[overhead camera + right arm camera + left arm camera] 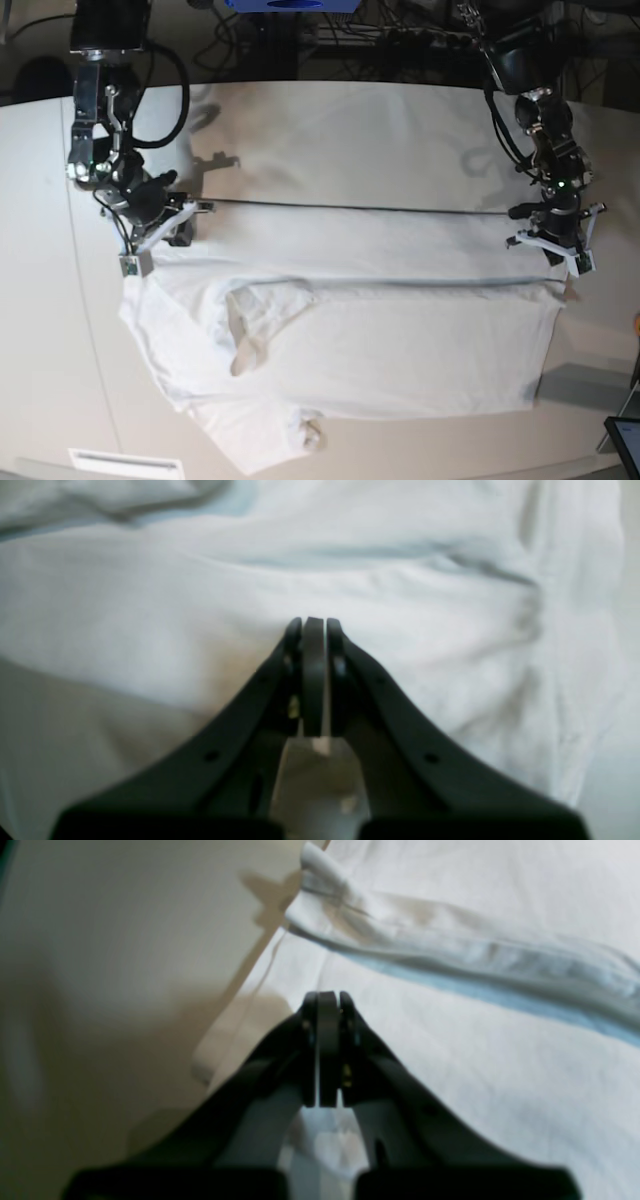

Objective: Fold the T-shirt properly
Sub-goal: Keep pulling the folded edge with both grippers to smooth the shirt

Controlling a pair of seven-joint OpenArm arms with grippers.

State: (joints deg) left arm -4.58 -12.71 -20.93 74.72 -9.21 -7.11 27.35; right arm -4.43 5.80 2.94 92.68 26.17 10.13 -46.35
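The big, soft white cotton T-shirt (340,330) lies spread out on the smooth off-white tabletop (40,300). In the base view its near part hangs toward the front edge of the table, with one short sleeve (262,325) folded over on top of the cloth and a small bump of cloth (310,432) near the bottom edge. Farther back, a long straight fold line runs across the shirt from one side to the other. At each end of that far edge sits a black gripper. The right gripper (140,240) is on the left side of the base view, and its tips are down at the corner of the shirt. In the right wrist view the right gripper (314,630) has its two black fingers pressed together, with white cloth all around the tips; it is hard to tell if cloth is caught between them. The left gripper (560,240) is on the right side of the base view, at the other end of the edge. In the left wrist view the left gripper (327,1002) is also pressed tight together, right by the shirt's edge, and a rolled ridge of cloth (450,960) lies beyond it. Behind the table are dark cables (400,30).
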